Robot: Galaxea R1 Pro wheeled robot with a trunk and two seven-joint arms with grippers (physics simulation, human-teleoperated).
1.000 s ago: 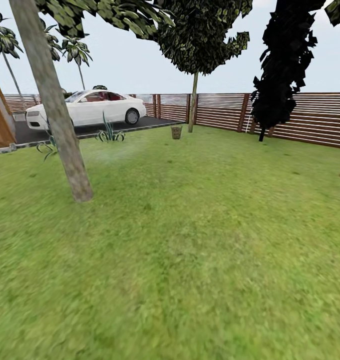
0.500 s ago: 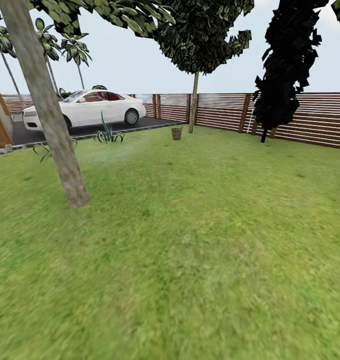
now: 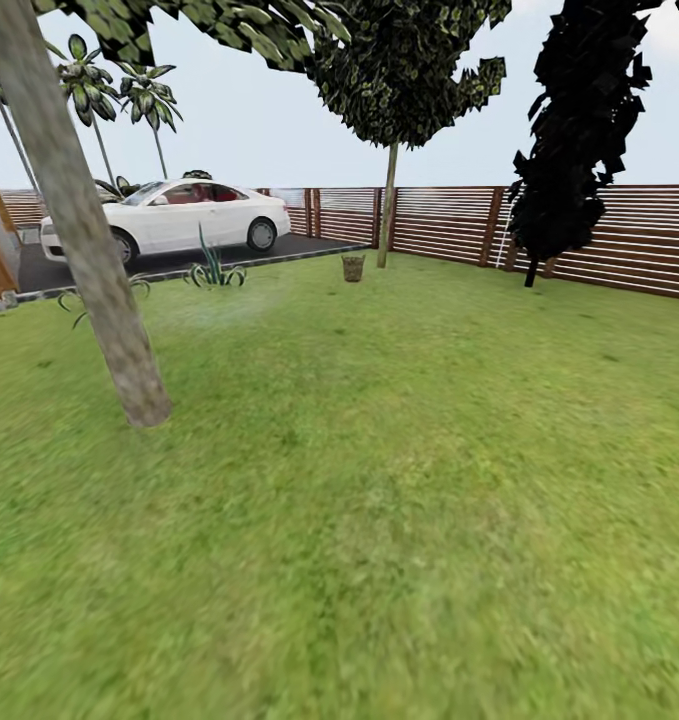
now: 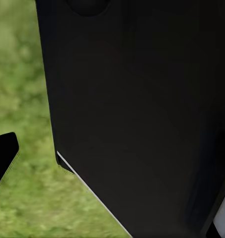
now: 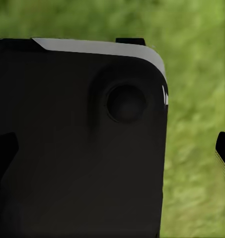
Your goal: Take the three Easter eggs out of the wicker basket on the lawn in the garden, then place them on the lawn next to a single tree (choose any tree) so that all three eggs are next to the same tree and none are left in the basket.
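The wicker basket (image 3: 352, 266) stands far off on the lawn (image 3: 379, 470), small and brown, close to the fence. The Easter eggs cannot be made out at this distance. A tree (image 3: 79, 235) with a pale mottled, leaning trunk rises near me at the left. A second tree (image 3: 386, 205) with a thin trunk stands just right of the basket. My left gripper (image 4: 112, 163) hangs over grass beside a black part of the robot, one fingertip (image 4: 3, 158) at the picture's edge. My right gripper (image 5: 112, 148) is open, nothing between its fingertips (image 5: 224, 148).
A brown slatted fence (image 3: 599, 235) closes the garden at the back. A black cypress-shaped tree (image 3: 569, 130) stands before it at the right. A white car (image 3: 169, 218) sits on the dark driveway (image 3: 179, 262) at the back left, with spiky plants (image 3: 215, 268) and palms (image 3: 149, 100) nearby.
The whole head view has shifted: the near trunk and car slid left and the far trees sit slightly right, so the camera moved. Nothing on the lawn moved.
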